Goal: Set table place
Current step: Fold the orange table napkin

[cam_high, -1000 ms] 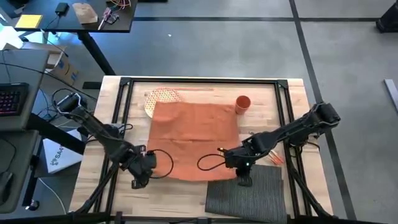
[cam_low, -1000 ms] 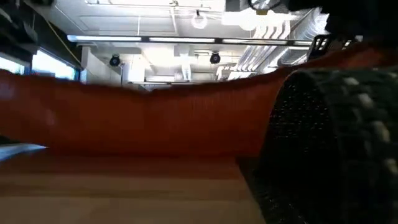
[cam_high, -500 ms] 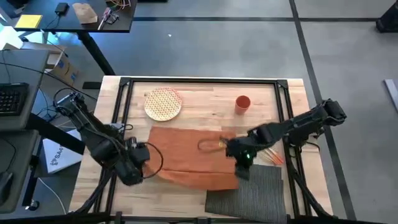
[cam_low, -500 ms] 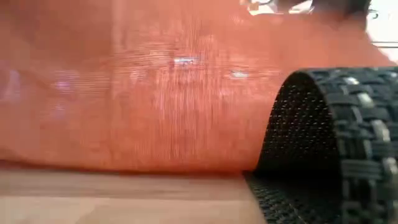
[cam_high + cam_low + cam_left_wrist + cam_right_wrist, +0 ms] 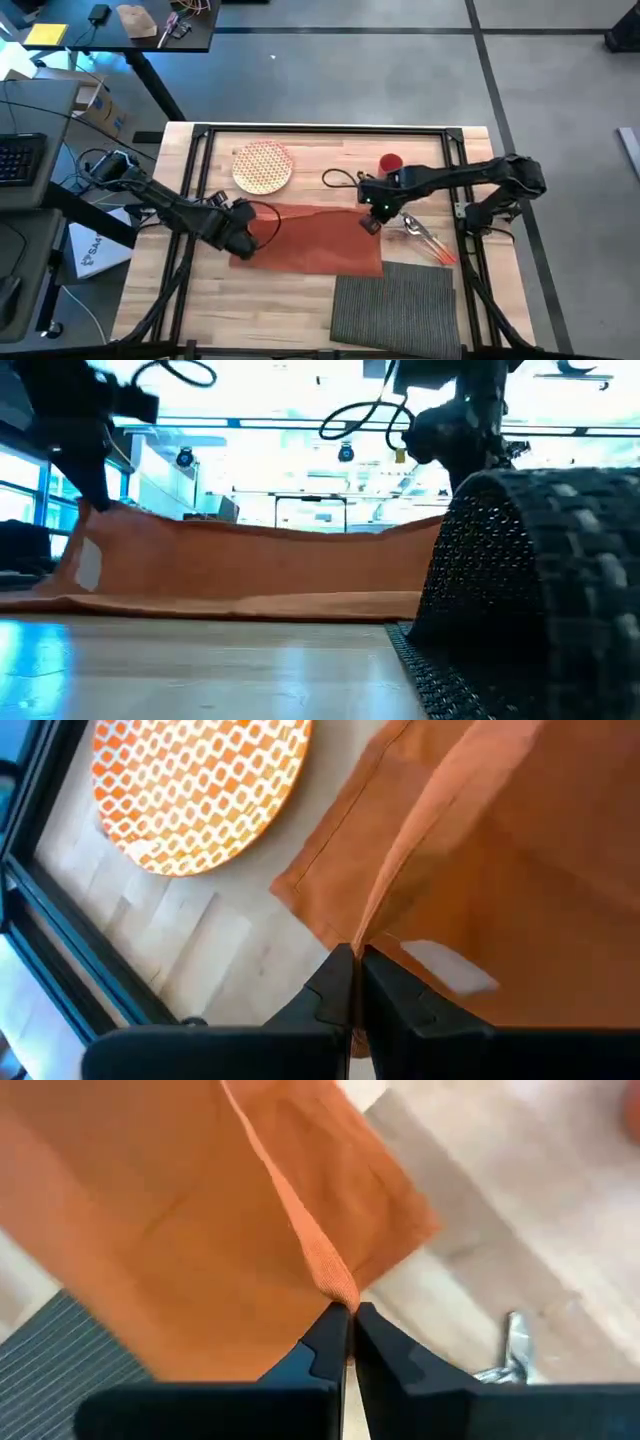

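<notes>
Wooden table (image 5: 300,300) update: my left gripper (image 5: 240,243) and right gripper (image 5: 371,217), both pinching the orange napkin (image 5: 310,242), are still folding it, so the placemat (image 5: 395,312) stays as it lies for now.

Bright, even overhead light; low view glares, its foreground blurred.

The wooden table (image 5: 300,300) carries a patterned plate (image 5: 263,166), orange cup (image 5: 390,163), orange cloth (image 5: 315,240), cutlery (image 5: 428,236) and grey placemat (image 5: 395,312).
</notes>
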`<state>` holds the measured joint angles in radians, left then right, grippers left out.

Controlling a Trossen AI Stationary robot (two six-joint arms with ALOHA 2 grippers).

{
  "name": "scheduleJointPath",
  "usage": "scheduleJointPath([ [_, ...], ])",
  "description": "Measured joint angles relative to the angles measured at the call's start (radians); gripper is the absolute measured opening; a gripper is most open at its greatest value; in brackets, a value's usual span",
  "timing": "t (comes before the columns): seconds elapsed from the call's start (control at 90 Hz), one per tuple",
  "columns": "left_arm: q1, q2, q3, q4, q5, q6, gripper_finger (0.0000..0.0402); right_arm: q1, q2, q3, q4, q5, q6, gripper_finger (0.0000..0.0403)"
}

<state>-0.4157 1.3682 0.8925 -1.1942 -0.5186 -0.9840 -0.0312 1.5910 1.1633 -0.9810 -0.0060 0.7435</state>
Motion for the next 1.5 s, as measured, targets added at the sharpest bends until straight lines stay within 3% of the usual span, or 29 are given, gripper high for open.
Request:
scheduleJointPath([
  [0.322,0.058,0.0,-0.047,0.071,-0.007,0.044,0.0001,0.006,0.063,0.0,0.006,0.1,0.009,0.0],
  [0.444,0.077,0.0,-0.047,0.072,-0.01,0.044,0.002,0.007,0.067,0.0,0.004,0.125,0.02,0.0005],
  [0.678,0.146,-0.013,-0.047,0.042,0.009,0.018,0.0099,0.007,0.066,0.0,-0.015,0.201,0.038,0.0084],
  [0.8,0.171,-0.037,-0.036,0.001,0.105,-0.016,0.0134,0.013,0.039,0.0,-0.051,0.245,0.061,0.0138],
  [0.9,0.171,-0.072,-0.032,0.012,0.263,-0.102,0.0152,0.033,0.001,0.0,-0.042,0.258,0.041,0.017],
  [1.011,0.124,-0.096,-0.043,0.03,0.461,-0.3,0.0162,0.059,-0.036,0.0,-0.029,0.258,0.034,0.0191],
  [1.111,0.049,-0.103,-0.077,0.081,0.576,-0.492,0.0167,0.08,-0.045,0.0,0.011,0.268,0.035,0.0196],
  [1.278,-0.03,-0.103,-0.18,0.2,0.624,-0.701,0.0177,0.104,-0.041,0.0,0.113,0.272,0.02,0.0197],
  [1.5,-0.045,-0.103,-0.351,0.593,0.67,-0.842,0.0178,0.111,-0.039,0.0,0.158,0.271,-0.009,0.0197],
])
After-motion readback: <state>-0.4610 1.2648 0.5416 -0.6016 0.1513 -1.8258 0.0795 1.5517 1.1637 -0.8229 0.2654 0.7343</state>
